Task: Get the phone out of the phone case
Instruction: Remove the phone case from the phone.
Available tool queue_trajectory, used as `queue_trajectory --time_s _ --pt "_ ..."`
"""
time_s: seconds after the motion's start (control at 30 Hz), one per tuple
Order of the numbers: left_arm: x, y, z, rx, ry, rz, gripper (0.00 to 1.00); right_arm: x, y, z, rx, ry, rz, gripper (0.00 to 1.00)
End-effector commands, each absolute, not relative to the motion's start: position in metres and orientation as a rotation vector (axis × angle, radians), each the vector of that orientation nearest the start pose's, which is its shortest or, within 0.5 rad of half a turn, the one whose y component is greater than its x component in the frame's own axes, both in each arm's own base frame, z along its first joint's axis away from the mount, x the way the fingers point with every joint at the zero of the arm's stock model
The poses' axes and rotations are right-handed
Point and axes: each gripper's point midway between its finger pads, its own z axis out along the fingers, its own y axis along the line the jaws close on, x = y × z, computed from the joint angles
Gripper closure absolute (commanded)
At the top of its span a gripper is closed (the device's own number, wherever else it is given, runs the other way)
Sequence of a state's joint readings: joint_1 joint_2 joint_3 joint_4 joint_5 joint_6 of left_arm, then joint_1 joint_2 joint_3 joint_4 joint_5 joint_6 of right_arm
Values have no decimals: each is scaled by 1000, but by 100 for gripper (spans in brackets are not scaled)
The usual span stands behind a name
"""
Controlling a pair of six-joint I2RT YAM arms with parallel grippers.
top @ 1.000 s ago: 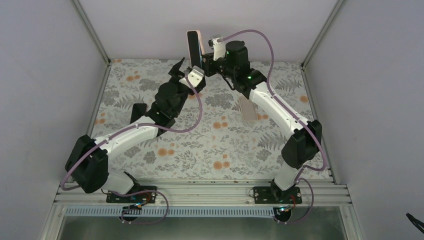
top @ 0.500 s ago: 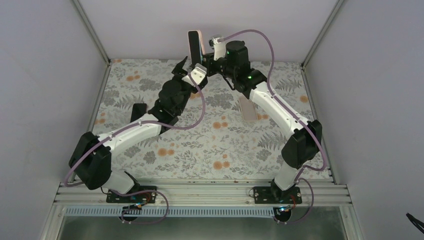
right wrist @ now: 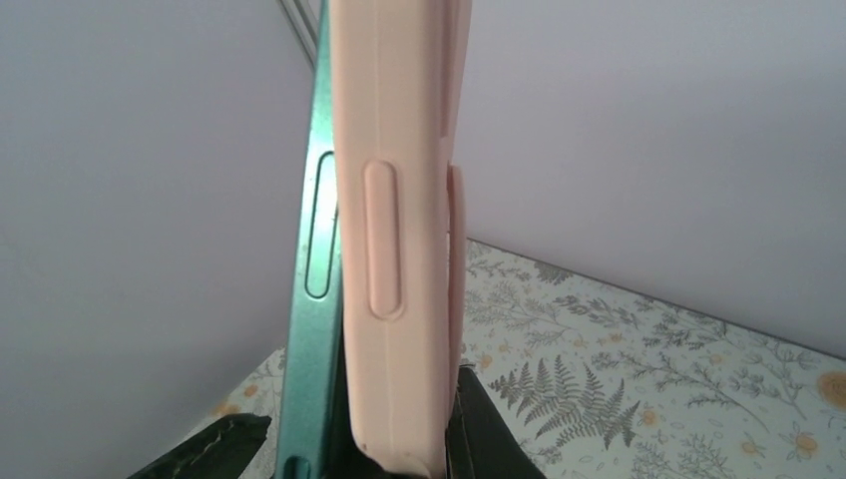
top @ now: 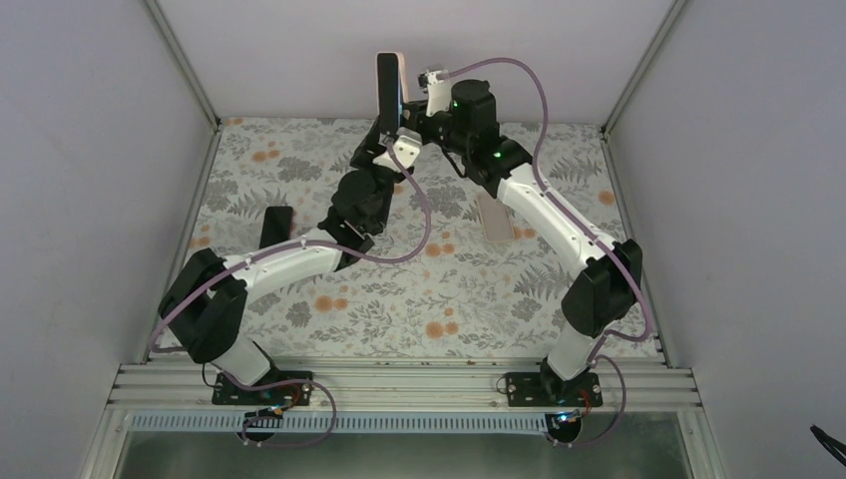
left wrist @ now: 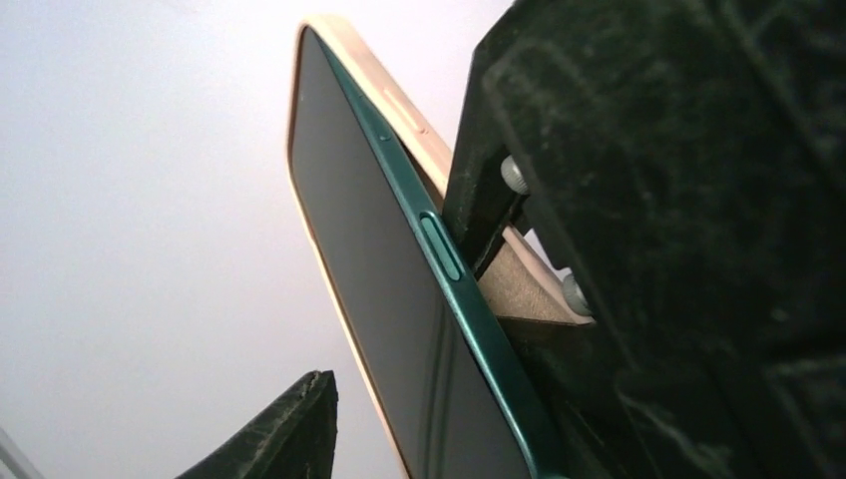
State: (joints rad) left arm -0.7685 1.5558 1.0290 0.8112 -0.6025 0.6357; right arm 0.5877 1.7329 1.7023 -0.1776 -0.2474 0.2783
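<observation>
Aloft, my right gripper (top: 409, 118) clamps the phone case (right wrist: 399, 249) upright; my left gripper (top: 383, 138), jaws apart, straddles the phone (left wrist: 384, 299).

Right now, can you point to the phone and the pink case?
phone (left wrist: 389, 299): left wrist view, on its dark screen.
phone case (right wrist: 399, 150): right wrist view, on its pink side edge.

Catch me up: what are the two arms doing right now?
The right gripper holds the phone case upright in the air above the far side of the table, with the phone in it. The left gripper is open around its lower end. One long edge of the phone stands clear of the case's rim, so the phone is only partly out.
</observation>
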Motion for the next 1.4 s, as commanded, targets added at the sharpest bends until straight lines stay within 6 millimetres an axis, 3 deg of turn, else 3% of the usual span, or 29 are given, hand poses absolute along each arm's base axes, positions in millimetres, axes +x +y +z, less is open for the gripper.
queue_trajectory --time_s 0.0,0.1,0.37,0.53,0.7,0.93,1.07,1.23,1.37 --pt "423 -203 376 160 1343 429 54 399 328 430 -483 1684 925 97" --pt "432 -202 370 129 1362 472 60 393 330 433 -494 1683 962 97" --pt "438 -203 379 97 1287 567 64 371 335 428 -570 1677 1054 97" --pt "435 -211 390 99 1212 576 73 365 335 421 -602 1680 1068 97" --pt "421 -232 397 170 1160 496 81 366 328 420 -599 1675 1059 97" --pt "410 -248 402 208 1136 484 97 377 311 424 -559 1666 993 97" --pt "403 -246 401 217 1125 471 98 386 299 425 -534 1662 906 97" --pt "393 -248 405 263 1151 422 98 411 273 417 -479 1672 661 97" --pt "382 -258 403 406 1229 311 98 434 242 399 -449 1703 424 97"
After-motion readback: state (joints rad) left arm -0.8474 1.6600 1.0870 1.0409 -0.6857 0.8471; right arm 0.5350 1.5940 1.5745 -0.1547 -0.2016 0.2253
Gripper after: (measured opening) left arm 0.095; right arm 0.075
